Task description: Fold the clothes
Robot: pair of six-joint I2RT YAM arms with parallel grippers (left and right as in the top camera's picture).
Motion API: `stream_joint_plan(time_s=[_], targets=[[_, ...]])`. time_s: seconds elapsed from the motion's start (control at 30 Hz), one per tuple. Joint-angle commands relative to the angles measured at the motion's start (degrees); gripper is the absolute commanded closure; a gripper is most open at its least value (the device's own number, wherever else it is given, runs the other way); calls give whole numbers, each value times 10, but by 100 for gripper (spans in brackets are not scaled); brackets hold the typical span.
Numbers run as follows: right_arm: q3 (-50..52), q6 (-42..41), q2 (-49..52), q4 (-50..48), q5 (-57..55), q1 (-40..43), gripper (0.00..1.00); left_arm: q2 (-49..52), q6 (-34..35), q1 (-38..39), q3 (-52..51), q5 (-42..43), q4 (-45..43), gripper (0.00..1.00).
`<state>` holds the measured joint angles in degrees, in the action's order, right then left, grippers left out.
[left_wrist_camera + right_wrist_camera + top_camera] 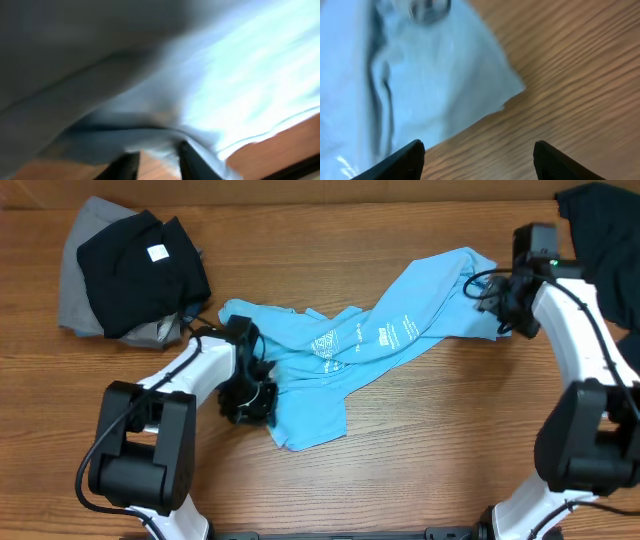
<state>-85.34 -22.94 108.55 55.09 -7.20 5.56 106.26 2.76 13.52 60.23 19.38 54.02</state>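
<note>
A light blue T-shirt with white lettering lies crumpled across the middle of the table. My left gripper is at its lower left edge. In the blurred left wrist view the shirt fills the frame, and the fingers stand a little apart with wood between them and cloth against the right finger. My right gripper is at the shirt's right end. In the right wrist view its fingers are wide open and empty over bare wood, beside the shirt's corner.
A black garment lies on a grey one at the back left. A dark garment lies at the back right corner, behind my right arm. The wooden table shows in front of the shirt.
</note>
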Motion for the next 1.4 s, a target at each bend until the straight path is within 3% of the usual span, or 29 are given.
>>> stream_joint_plan(time_s=[0.0,0.1,0.2,0.23,0.27,0.3,0.33,0.47,0.53,0.6,0.7,0.83,0.97,1.13,1.3,1.33,1.37], targets=[[17,0,17,-4,56,5,19,-6,-6,29,2,24,-32,61],[16,0,17,-4,59,11,14,-6,22,54,2,1,-48,53],[17,0,17,-3,62,27,11,-5,37,73,2,-10,-51,52],[17,0,17,-5,68,33,10,-5,37,78,2,-9,-50,58],[17,1,17,-9,80,40,9,-5,39,82,2,-9,-48,70],[17,5,17,-13,95,47,8,-5,40,85,2,-9,-43,90],[17,4,17,-18,109,55,8,-5,43,86,3,-6,-35,96],[17,4,18,-23,139,71,9,-18,44,71,18,10,43,96],[19,4,19,-24,138,70,16,-40,35,51,39,7,89,96],[29,5,21,-38,133,69,23,-71,36,27,60,-14,127,96],[57,8,24,-98,129,69,27,-129,37,-15,91,-79,179,96],[94,9,32,-174,122,70,23,-196,63,-68,109,-170,220,96],[109,15,41,-186,154,66,21,-248,76,-118,109,-179,230,96],[115,69,42,-160,220,44,24,-257,71,-122,109,-179,223,96],[158,73,47,-165,219,6,42,-257,62,-122,109,-179,222,96],[165,73,47,-167,219,0,58,-257,62,-122,109,-179,222,96],[167,73,47,-165,221,-4,82,-257,62,-122,109,-179,222,96]])
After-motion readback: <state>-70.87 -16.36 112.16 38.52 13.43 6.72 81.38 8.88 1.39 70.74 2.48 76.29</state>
